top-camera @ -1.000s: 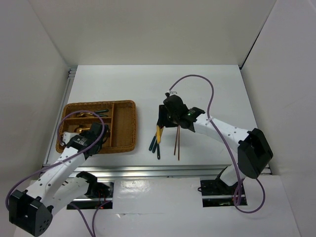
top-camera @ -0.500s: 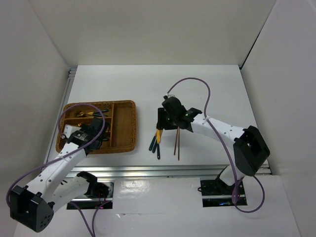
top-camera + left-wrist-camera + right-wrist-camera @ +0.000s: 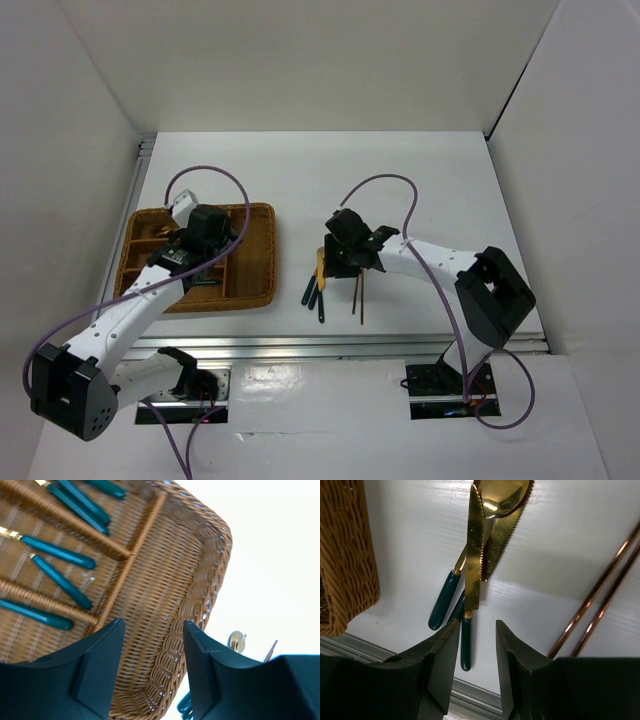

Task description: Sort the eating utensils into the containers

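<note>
Gold knife (image 3: pixel 475 555) points blade away from right pincer (image 3: pixel 476 630), half-open, gripping nothing.

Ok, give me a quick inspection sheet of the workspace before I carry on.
Surface: white table, no spills seen.
Job's things: wicker tray holds several teal-handled utensils; knives, a spoon and chopsticks lie on the table beside it.
Clutter: nothing seen.
Grippers: left gripper open and empty over the tray; right gripper open, jaws either side of a knife handle.
Cables: purple cables loop above both arms, clear of the utensils.
Surroundings: white walls; metal rail at the near edge.
</note>
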Motion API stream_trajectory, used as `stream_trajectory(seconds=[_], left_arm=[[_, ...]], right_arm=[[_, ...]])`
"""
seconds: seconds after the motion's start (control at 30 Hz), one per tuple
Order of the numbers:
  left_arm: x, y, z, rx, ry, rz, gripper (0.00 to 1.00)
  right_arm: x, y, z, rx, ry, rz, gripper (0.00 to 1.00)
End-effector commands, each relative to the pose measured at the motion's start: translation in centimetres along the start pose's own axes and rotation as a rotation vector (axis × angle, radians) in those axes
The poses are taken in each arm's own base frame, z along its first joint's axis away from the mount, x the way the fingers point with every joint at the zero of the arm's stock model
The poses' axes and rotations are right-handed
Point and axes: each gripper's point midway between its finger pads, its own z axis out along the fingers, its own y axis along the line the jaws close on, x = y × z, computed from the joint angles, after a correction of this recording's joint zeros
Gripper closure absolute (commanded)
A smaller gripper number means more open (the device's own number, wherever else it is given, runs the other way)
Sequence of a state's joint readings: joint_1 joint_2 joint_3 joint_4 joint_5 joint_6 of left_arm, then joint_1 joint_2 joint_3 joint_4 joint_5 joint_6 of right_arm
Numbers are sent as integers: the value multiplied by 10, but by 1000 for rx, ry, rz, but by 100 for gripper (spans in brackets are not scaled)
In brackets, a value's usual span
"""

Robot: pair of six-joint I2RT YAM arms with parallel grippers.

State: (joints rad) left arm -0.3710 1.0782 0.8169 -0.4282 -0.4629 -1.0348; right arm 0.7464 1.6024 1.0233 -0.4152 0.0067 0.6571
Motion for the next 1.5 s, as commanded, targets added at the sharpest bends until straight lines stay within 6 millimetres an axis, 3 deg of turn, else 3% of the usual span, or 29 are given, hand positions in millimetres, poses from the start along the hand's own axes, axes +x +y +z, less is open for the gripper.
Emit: stream_trajectory(seconds=[0.0, 0.17, 0.43, 0.6, 0.83, 1.07, 1.13, 1.23, 1.3, 1.37, 1.47], left_arm=[[-13, -28, -5, 113, -14, 98, 36], [-5, -20, -4, 120, -6, 107, 36], [-12, -21, -17, 166, -37, 127, 36], [-12, -18, -21, 175, -44, 122, 36], [-14, -18, -23, 181, -51, 127, 36], [-14, -18, -23, 181, -51, 137, 35], [-14, -23, -24, 208, -49, 154, 35], [-9, -46, -31, 339, -17, 200, 31], [13, -64, -33, 467, 68, 258, 28], [37, -76, -42, 582, 179, 289, 28], [66, -79, -43, 674, 283, 305, 31]], right_arm=[[14, 10, 10, -4, 47, 5, 58], [26, 11, 13, 46, 83, 2, 59], [44, 14, 17, 55, 114, 14, 59], [50, 21, 22, 71, 122, -5, 59], [54, 15, 32, 111, 144, 1, 64], [59, 6, 39, 153, 155, 5, 81], [62, 1, 41, 179, 163, 11, 87], [58, 0, 41, 201, 155, 17, 92], [53, 2, 31, 207, 144, 25, 92], [32, 13, 17, 183, 69, 42, 92], [10, 18, -3, 182, -15, 54, 92]])
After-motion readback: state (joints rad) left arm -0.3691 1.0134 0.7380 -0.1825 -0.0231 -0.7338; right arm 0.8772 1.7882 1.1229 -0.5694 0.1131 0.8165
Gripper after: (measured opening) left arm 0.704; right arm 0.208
